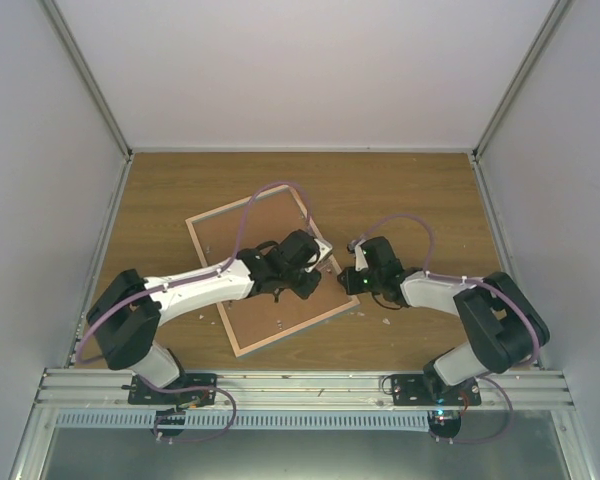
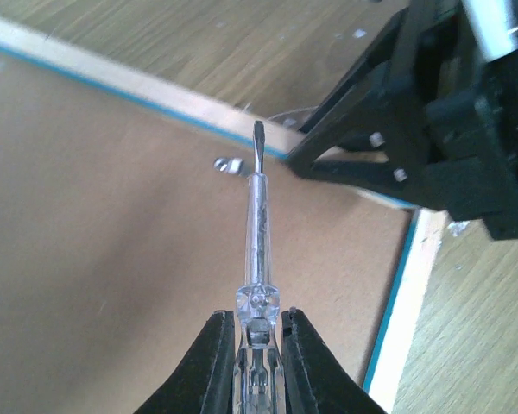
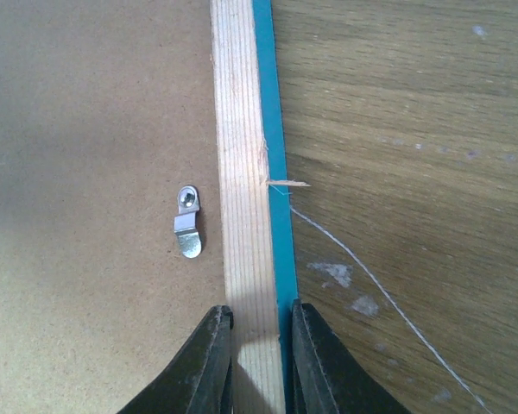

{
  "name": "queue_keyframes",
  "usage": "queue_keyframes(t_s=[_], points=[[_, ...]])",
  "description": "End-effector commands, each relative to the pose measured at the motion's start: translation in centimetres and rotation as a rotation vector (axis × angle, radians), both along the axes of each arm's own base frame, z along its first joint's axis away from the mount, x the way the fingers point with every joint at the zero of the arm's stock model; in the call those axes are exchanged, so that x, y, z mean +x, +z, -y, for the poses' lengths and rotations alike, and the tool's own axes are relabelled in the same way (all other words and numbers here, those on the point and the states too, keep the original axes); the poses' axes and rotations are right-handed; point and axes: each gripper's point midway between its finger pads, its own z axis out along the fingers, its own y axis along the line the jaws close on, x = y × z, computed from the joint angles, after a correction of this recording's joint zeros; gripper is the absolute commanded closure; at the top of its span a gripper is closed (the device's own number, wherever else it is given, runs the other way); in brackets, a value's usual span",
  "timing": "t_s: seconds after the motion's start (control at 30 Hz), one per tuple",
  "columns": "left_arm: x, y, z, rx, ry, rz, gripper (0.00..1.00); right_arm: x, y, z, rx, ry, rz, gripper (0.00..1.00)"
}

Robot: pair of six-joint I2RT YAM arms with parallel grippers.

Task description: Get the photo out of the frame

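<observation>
Just beside the screwdriver [image 2: 257, 224] tip sits the frame's [image 2: 112, 82] metal clip [image 2: 229, 165]

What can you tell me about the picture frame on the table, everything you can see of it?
The frame lies face down and skewed on the wooden table. Its back is a brown fibreboard panel edged in pale wood, with a turquoise strip along the outside. A small metal turn clip sits on the panel near the edge. The right gripper appears to clamp the wood rail. The screwdriver held by the left gripper points at the rail.
</observation>
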Motion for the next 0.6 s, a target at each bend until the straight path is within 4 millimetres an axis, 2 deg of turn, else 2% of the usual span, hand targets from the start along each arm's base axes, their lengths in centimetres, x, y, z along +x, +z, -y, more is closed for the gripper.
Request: queue_keyframes(t_s=[0.0, 0.17, 0.37, 0.47, 0.57], points=[[0.8, -0.1, -2.5, -0.025, 0.167, -0.003, 1.00, -1.9, -2.3, 3.1, -0.104, -0.121, -0.111, 0.99], [0.8, 0.6, -5.2, -0.076, 0.259, -0.019, 1.00, -3.1, -2.1, 3.6, -0.106, -0.132, -0.141, 0.99], [0.5, 1.2, -7.1, -0.110, 0.300, -0.023, 1.00, -6.0, -1.9, 4.2, -0.095, -0.123, -0.187, 0.96], [0.4, 1.5, -7.6, -0.125, 0.308, -0.019, 1.00, -7.2, -1.5, 4.3, -0.090, -0.119, -0.197, 0.86], [0.4, 1.7, -8.0, -0.134, 0.315, -0.014, 1.00, -7.0, -0.5, 4.4, -0.085, -0.118, -0.170, 0.79]])
